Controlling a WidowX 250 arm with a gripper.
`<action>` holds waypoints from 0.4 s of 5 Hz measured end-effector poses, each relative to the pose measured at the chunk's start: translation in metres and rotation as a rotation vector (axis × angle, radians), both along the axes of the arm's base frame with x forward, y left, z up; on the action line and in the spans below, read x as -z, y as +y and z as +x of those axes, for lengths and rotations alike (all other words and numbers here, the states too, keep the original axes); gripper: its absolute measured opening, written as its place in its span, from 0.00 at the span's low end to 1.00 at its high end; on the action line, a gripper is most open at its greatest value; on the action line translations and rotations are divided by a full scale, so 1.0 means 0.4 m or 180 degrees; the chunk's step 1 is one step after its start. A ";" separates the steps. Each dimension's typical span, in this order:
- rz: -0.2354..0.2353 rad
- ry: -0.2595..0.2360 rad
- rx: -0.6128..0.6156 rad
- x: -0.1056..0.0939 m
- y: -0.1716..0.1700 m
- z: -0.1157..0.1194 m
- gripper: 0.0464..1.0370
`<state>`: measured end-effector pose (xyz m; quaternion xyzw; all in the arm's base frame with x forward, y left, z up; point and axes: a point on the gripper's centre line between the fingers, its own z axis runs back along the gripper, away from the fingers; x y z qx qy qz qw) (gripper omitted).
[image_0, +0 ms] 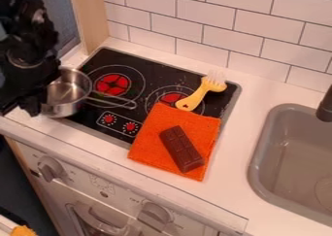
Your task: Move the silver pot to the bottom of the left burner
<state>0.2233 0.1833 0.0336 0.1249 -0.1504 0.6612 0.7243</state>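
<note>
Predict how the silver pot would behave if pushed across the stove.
The silver pot looks like thin metal, so it is probably stiff and fairly light for its size. Its shiny, round wall may let it slip or turn under a push. The long handle sticks out to one side, so it would likely swing round if pushed off-centre.

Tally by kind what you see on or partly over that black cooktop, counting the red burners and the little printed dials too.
Silver pot: 1
Orange cloth: 1
Chocolate bar: 1
Yellow-handled utensil: 1
Red burners: 2
Printed dials: 2
Total: 8
</note>
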 end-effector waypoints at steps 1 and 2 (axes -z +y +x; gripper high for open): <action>0.0009 -0.0002 -0.0034 0.011 -0.001 -0.002 0.07; -0.0031 0.0111 -0.0145 0.019 -0.008 -0.017 0.28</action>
